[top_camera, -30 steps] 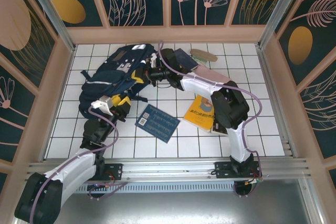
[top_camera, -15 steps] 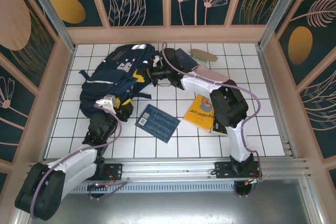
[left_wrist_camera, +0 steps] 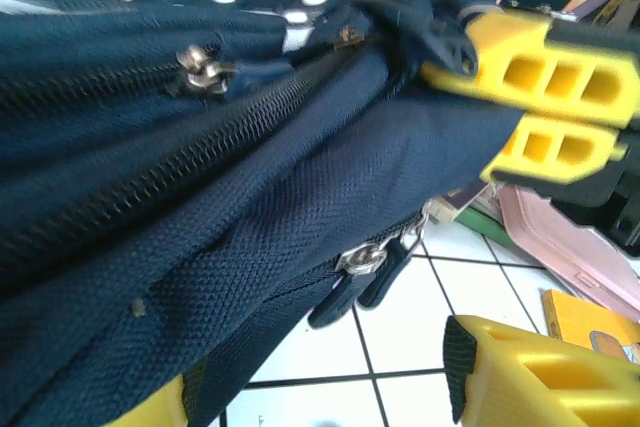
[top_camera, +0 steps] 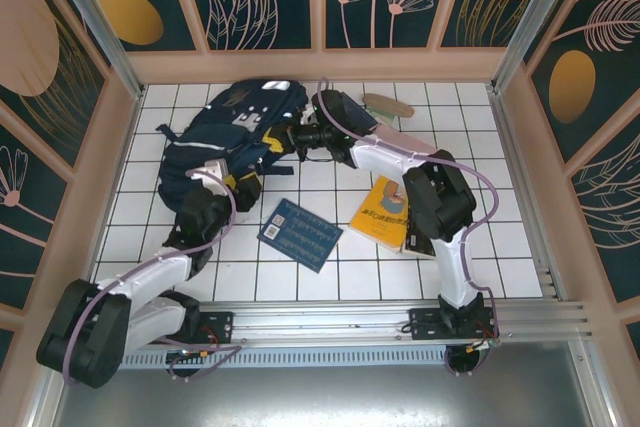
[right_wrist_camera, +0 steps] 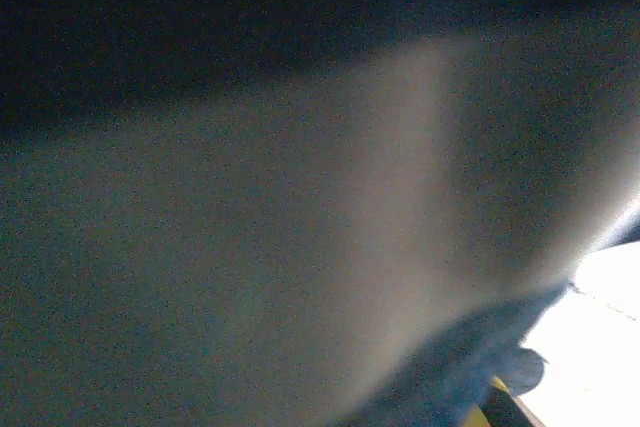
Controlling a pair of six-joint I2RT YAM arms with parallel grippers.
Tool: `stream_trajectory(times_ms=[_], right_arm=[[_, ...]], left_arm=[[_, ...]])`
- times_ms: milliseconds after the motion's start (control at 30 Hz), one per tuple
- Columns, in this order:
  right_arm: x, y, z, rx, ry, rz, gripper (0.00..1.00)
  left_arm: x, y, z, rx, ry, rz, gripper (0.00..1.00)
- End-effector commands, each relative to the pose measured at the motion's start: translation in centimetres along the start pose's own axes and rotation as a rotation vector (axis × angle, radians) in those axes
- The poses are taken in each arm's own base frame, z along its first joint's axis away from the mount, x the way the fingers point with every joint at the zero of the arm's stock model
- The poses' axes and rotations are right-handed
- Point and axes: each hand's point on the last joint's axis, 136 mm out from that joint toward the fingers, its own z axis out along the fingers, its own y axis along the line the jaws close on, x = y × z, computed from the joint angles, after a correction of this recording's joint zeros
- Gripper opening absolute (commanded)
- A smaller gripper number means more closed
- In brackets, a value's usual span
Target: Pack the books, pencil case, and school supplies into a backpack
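The backpack [top_camera: 215, 132] lies at the far left of the table, its long axis running from near left to far right. The left gripper [top_camera: 240, 187] sits at its near edge, jaws spread and holding nothing. A zip pull [left_wrist_camera: 365, 259] hangs just beyond its fingers [left_wrist_camera: 530, 377], so this arm looks the nearer for it. The right gripper [top_camera: 283, 139] is clamped on the backpack's right edge. The right wrist view is blurred, and whether the bag's mouth is open cannot be told

backpack [top_camera: 215, 137] rear left; books [top_camera: 300, 234] right of it
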Motion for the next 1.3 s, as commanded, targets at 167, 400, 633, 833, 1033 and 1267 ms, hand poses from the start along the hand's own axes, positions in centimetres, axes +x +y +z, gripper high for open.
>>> stream_trajectory(times_ms=[167, 400, 633, 833, 1033, 1267], right_arm=[[0.1, 0.3, -3.1, 0.083, 0.036, -0.227, 0.0], [-0.6, -2.1, -5.6, 0.117, 0.031, -0.256, 0.0], [-0.4, -3.7, -6.8, 0.098, 0.051, -0.237, 0.0], [-0.4, -5.1, -7.2, 0.109, 0.064, -0.237, 0.0], [0.3, -5.1, -7.3, 0.083, 0.077, -0.219, 0.0], [0.1, -5.0, -7.4, 0.074, 0.063, -0.22, 0.0]], left_arm=[[-3.4, -0.8, -0.7, -0.173, 0.23, 0.061, 0.74], [-3.0, 0.7, -0.6, -0.288, 0.354, -0.052, 0.77], [-2.5, 0.6, -0.7, -0.269, 0.415, -0.151, 0.8], [-2.1, 2.5, -1.2, -0.359, 0.433, -0.119, 0.85], [0.7, 2.5, -0.4, -0.335, 0.448, -0.322, 0.84], [2.8, 2.1, 0.0, -0.309, 0.434, -0.585, 0.83]])
